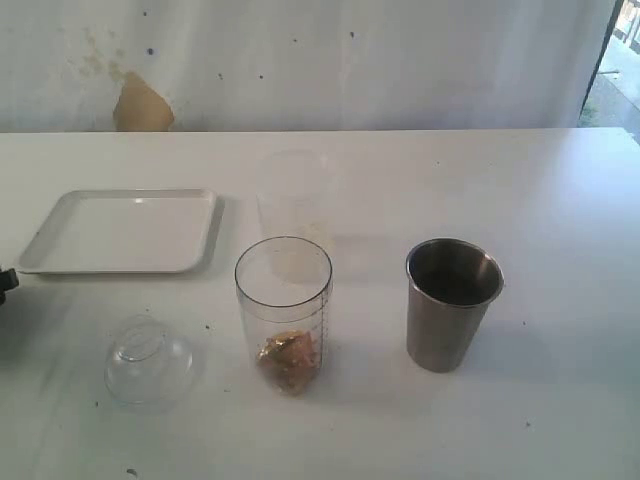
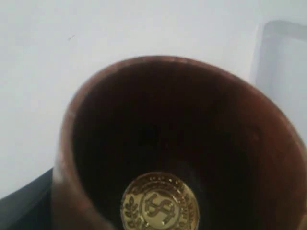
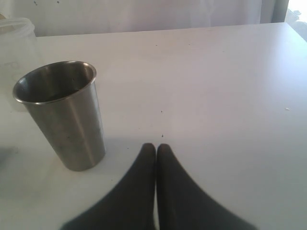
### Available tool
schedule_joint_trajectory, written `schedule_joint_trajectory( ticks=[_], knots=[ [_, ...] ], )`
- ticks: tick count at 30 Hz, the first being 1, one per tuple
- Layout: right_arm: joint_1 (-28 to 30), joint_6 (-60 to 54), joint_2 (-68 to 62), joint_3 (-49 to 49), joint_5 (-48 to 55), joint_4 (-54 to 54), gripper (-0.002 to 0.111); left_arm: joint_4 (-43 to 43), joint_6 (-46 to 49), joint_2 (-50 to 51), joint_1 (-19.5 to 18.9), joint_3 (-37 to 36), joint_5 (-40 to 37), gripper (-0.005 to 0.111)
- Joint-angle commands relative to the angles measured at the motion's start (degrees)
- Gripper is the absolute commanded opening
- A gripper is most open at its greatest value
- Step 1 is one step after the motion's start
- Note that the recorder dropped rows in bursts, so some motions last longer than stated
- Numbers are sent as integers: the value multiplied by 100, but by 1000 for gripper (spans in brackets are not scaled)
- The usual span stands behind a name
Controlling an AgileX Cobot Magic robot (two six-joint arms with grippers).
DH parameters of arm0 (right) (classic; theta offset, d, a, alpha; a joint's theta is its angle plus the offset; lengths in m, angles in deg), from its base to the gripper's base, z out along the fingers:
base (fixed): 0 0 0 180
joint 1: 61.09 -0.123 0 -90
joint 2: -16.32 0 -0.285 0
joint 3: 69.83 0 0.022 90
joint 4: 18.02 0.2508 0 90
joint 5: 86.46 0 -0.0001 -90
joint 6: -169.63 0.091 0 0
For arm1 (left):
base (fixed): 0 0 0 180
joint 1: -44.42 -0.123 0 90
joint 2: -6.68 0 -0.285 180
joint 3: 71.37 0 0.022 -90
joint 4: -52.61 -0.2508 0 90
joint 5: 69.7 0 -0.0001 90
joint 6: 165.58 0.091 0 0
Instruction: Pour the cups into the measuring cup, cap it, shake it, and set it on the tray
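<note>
**Cups and tray spread on the white table, wooden cup at the left wrist**

The white table carries everything. The white tray lies flat at the exterior view's left, rim up. The steel tumbler stands upright to the right, mouth open, well apart from the other cups; in the right wrist view it stands near the right gripper, whose two dark fingers are pressed together with nothing between them, apart from the tumbler.

The measuring cup stands upright near the middle, between tray and tumbler, with brownish lumps at its bottom and graduation marks down one side; the printing is too small to read. Just behind it stands a frosted plastic cup, faint against the table. A clear domed lid rests on the table in front of the tray, to the left of the measuring cup.

The wooden cup fills the left wrist view, seen close from its open mouth. A gold coin-like disc with a dollar sign and a wreath sits inside it. The left gripper's own fingers most likely clasp the cup.
</note>
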Motion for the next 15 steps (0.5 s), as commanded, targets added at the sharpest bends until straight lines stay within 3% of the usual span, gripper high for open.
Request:
schedule_joint_trajectory(
  ticks=[1,2,3,7,10,15],
  knots=[
    [40,-21,27,-31,2,2,0,-147,116,-15,-2,29,120,30],
    [40,-21,27,-31,2,2,0,-147,105,-15,-2,29,107,49],
    [40,-21,27,-31,2,2,0,-147,93,-15,-2,29,107,61],
    [40,-21,27,-31,2,2,0,-147,108,-15,-2,29,107,95],
    [40,-21,27,-31,2,2,0,-147,148,-15,-2,29,107,105],
    [40,-21,27,-31,2,2,0,-147,259,-15,-2,29,107,105]
  ],
)
